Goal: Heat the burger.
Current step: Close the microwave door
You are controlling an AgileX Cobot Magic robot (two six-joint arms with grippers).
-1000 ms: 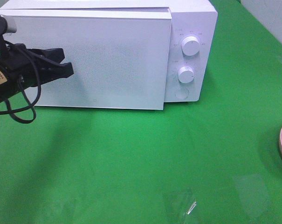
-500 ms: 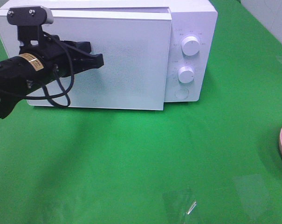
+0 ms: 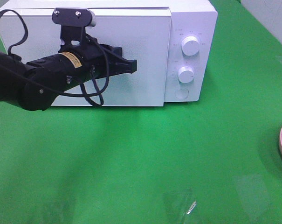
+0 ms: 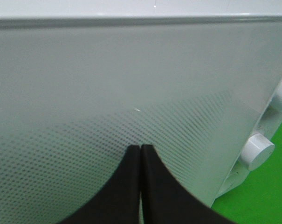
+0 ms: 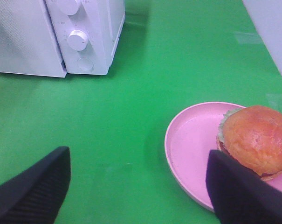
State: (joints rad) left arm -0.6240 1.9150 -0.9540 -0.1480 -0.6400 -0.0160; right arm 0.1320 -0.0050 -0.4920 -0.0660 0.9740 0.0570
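- Our left gripper has swept across the front of the microwave over the last second, from the door's far edge to about the middle of the door, and its tips now point toward the control side.
- Its jaws are pressed tight together with nothing between them (the left wrist view shows the two fingers meeting in a single seam right in front of the dotted door panel).
- The door is almost shut but still slightly ajar, and we are pushing it closed; just beyond the tips lie the two knobs and the round button below them.
- Our right gripper hangs with its jaws spread wide, empty; the burger sits on the pink plate beneath it, close to one finger, untouched.
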